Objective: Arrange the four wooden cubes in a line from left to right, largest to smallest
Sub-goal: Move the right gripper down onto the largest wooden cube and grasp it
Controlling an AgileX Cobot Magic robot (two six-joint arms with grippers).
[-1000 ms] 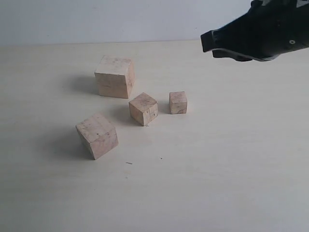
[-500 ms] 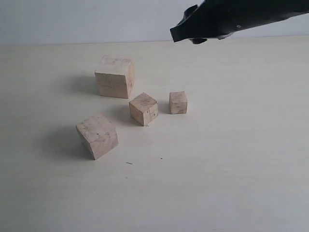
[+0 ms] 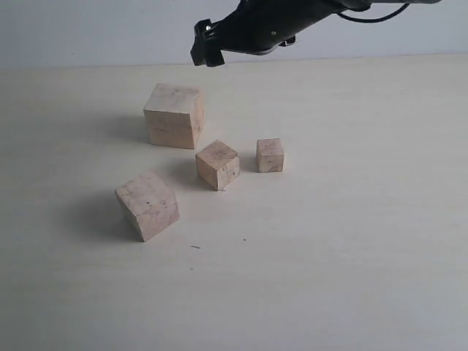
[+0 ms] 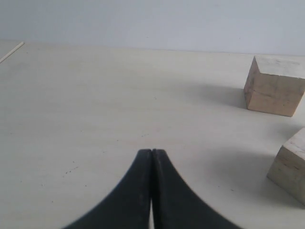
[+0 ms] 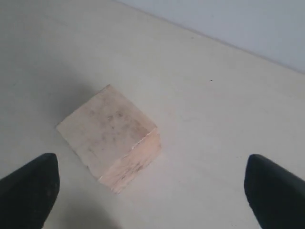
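On the table (image 3: 351, 241), the biggest cube (image 3: 174, 115) sits back left, and the right claw (image 3: 206, 45) hovers above it, spread wide. The next-biggest cube (image 3: 148, 205) is front left, the third cube (image 3: 217, 164) in the middle, and the smallest cube (image 3: 270, 155) just to its right. The left claw (image 4: 151, 153) is pressed together, empty.

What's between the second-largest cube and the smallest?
The third-largest cube sits between them, touching neither. The exterior view shows it.

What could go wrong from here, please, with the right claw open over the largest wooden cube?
1. The largest pale light-wood cube sits skewed to the right claw, whose fingers may catch its corners and twist it.
2. The second-smallest pale wooden cube lies nearby; a descending finger or the dragged cube might knock it.
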